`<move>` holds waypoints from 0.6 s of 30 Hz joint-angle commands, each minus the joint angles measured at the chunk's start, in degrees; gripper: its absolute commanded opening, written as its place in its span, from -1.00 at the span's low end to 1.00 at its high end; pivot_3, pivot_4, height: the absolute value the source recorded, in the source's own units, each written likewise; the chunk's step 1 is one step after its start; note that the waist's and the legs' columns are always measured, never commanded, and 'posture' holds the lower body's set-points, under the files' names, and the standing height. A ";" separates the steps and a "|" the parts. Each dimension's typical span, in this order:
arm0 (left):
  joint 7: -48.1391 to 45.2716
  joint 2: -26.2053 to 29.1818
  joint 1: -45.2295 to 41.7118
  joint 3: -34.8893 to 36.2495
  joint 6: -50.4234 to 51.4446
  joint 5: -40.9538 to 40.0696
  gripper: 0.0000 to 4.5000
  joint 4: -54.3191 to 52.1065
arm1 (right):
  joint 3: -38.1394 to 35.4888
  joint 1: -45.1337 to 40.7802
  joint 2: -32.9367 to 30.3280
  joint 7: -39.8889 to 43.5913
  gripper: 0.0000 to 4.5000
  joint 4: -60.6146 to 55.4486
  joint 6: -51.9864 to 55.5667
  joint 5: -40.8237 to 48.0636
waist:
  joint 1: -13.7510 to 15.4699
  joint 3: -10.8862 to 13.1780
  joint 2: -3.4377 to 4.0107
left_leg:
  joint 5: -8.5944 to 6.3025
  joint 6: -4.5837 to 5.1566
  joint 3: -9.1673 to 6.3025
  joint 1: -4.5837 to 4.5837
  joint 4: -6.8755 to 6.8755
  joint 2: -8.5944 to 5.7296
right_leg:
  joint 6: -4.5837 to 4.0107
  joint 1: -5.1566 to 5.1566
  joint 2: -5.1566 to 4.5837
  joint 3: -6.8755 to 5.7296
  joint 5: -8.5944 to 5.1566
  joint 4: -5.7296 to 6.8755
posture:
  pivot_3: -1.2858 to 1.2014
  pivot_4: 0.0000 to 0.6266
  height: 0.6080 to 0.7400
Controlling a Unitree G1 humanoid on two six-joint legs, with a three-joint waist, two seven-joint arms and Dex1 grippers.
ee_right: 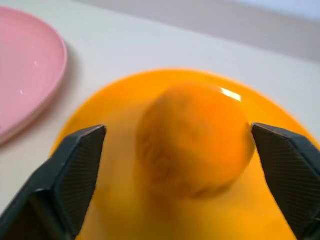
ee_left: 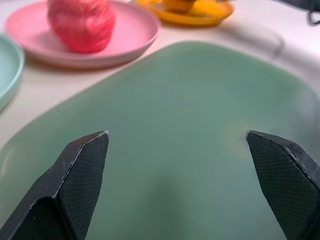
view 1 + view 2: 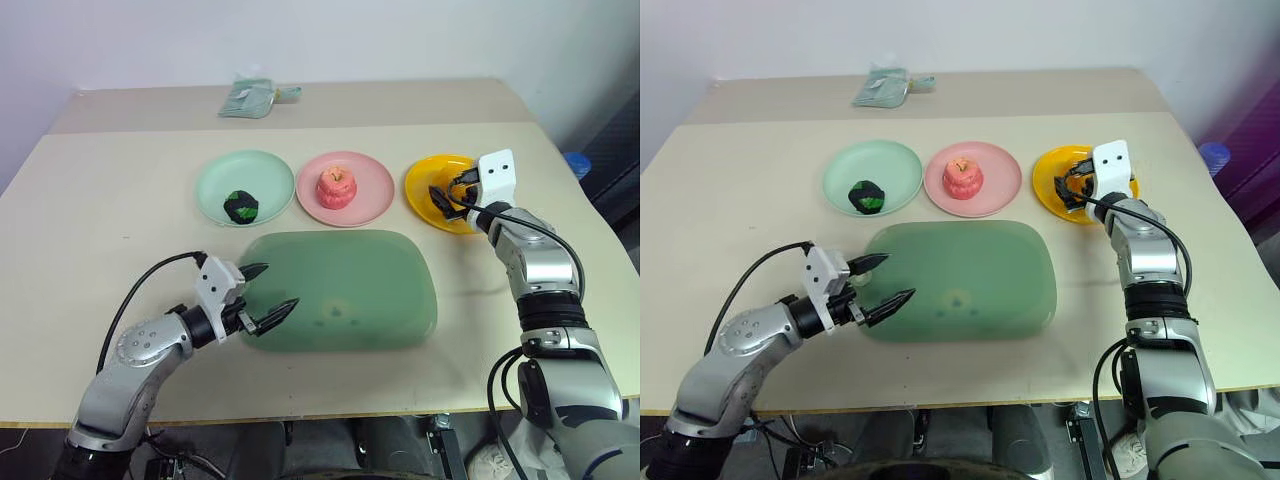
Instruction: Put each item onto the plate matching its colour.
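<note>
We see each item on its matching plate, so our right end effector (image 1: 177,145) stands apart around the orange (image 1: 195,142) on the yellow plate (image 3: 425,180), seemingly just released, while our left end effector (image 3: 270,293) moves spread over the tray (image 3: 380,290).

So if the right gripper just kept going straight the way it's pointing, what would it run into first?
Most likely the orange toy. It sits on the yellow plate, straight ahead between the fingers of the open right gripper. Whether a finger already touches the toy is unclear.
</note>
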 commanded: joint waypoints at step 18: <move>18.13 1.29 7.29 28.74 -9.56 9.38 1.00 14.89 | -11.10 28.22 -14.51 31.73 0.99 -25.38 2.41 18.21 | 0.13 -0.01 -0.01 | -0.01 0.03 -0.05 0.30 0.04 0.03 | 0.00 0.36 -0.01 -0.04 0.00 0.01 | 0.03 -0.52 1.00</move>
